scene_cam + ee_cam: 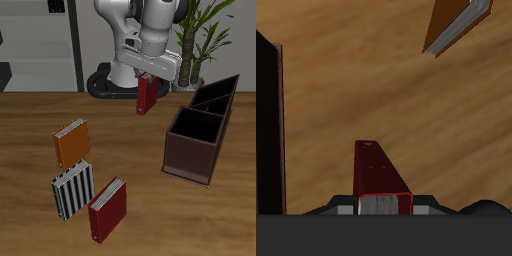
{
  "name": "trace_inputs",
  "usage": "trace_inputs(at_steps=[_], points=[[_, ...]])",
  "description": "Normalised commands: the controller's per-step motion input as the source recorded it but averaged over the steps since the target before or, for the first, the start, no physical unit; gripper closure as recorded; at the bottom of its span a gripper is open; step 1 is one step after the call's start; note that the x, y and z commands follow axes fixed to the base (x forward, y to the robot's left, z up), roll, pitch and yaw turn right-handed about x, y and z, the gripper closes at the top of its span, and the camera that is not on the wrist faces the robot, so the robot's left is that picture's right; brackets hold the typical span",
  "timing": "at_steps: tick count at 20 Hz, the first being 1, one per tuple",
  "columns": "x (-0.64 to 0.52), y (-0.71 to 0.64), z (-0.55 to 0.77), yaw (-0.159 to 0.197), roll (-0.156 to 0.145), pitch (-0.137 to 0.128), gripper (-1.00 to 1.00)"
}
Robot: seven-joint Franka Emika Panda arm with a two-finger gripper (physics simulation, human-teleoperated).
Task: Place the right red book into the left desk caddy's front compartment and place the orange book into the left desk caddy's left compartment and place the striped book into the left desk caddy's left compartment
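Maroon covers of the right red book (146, 95) are pinched by the fingers (381, 203), held clear above the tabletop (130, 140). Transport is underway; alignment over the left desk caddy (205, 128)'s front compartment is required next.

No legible text or labels anywhere.

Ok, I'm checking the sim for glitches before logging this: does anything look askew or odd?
Nothing stands out. The gripper holds a dark red book upright above the table; the orange book, striped book and other red book stand upright, and the caddy stands upright.
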Motion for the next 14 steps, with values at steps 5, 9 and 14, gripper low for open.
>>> trace_inputs(at_steps=[5,9,14], points=[[0.17,0.54,0.16,-0.072,0.045,-0.019,1.0],[-0.06,0.42,0.11,-0.027,0.005,-0.035,1.0],[0.07,0.34,-0.01,-0.006,-0.031,0.036,1.0]])
